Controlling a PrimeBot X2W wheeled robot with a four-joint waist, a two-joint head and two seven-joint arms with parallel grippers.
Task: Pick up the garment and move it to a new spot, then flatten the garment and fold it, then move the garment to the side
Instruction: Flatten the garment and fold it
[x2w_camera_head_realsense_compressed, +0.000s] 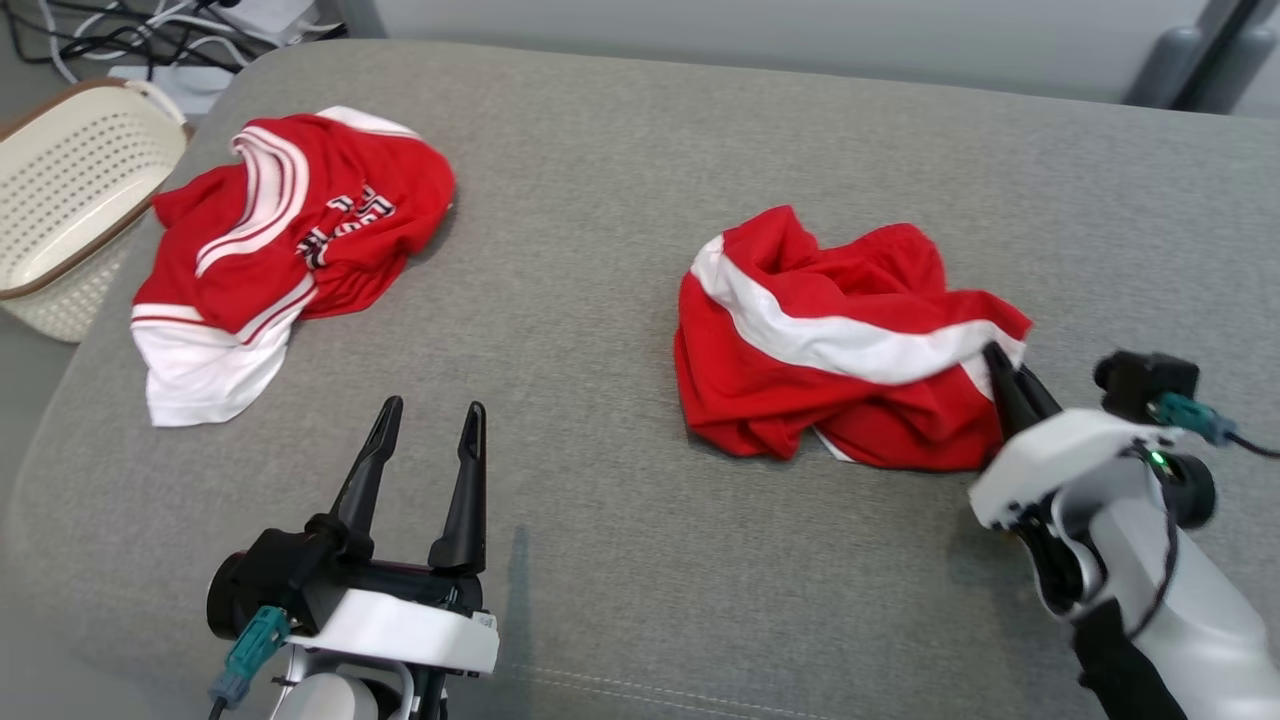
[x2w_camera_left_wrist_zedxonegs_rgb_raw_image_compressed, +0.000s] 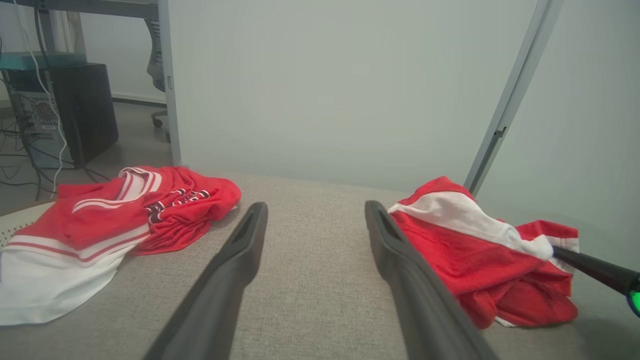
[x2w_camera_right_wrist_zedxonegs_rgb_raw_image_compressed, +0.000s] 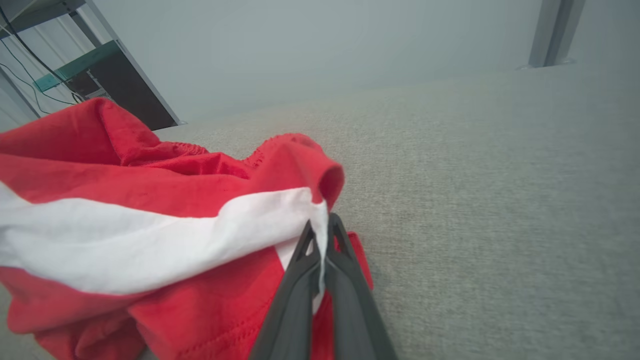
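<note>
Garment (x2w_camera_head_realsense_compressed: 800, 385) well apart from jersey (x2w_camera_head_realsense_compressed: 290, 235) | right gripper (x2w_camera_head_realsense_compressed: 996, 356) clamps its edge | left gripper (x2w_camera_head_realsense_compressed: 432, 410) spread

No legible text; black-and-white lettering on the red jersey (x2w_camera_head_realsense_compressed: 345, 222), upper left of the frame, too crumpled to read

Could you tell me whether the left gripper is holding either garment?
No, the left gripper stands open over the bare cushion, between the jersey and the shorts.

Soft matt red cloth garment (x2w_camera_head_realsense_compressed: 780, 390) on coarse grey woven upholstery (x2w_camera_head_realsense_compressed: 600, 250)
</note>
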